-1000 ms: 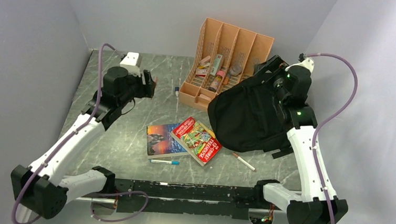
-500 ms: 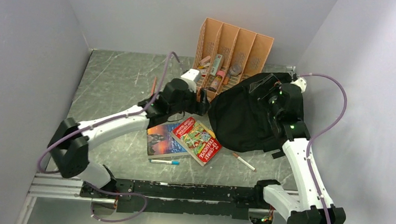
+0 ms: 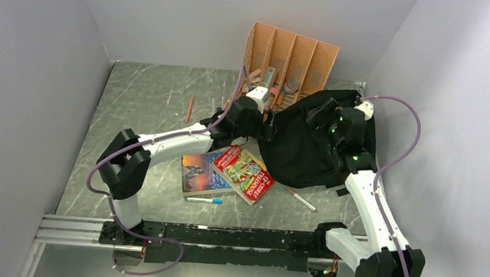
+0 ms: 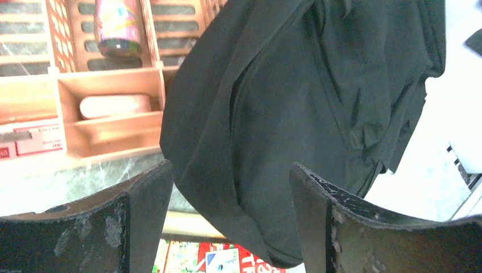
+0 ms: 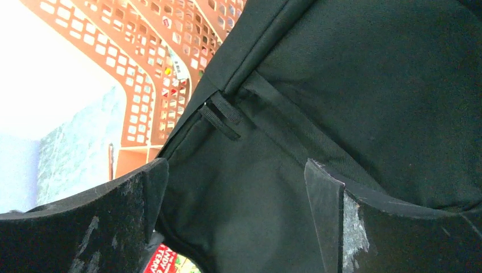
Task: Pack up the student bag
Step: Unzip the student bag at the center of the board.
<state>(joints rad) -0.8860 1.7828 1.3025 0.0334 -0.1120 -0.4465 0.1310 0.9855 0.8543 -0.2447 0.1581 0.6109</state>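
Observation:
The black student bag [image 3: 303, 152] lies slumped at the right of the table, against the orange organizer. My left gripper [image 3: 271, 127] is open at the bag's left edge. In the left wrist view the bag's rounded fabric edge [image 4: 267, 131] hangs between the spread fingers [image 4: 145, 207], and I cannot tell whether they touch it. My right gripper [image 3: 323, 116] is open over the bag's upper part. In the right wrist view black fabric with a small strap loop [image 5: 267, 170] fills the gap between the fingers [image 5: 327, 210].
An orange slotted organizer [image 3: 291, 58] with small items stands at the back, touching the bag. A red book [image 3: 244, 172] overlaps a second book [image 3: 195, 173] at centre. A blue marker [image 3: 203, 200], a white pen [image 3: 302, 199] and an orange pencil [image 3: 190, 108] lie loose.
My left arm has swung from the far left across the table to the bag's left edge. My right gripper has come down over the bag.

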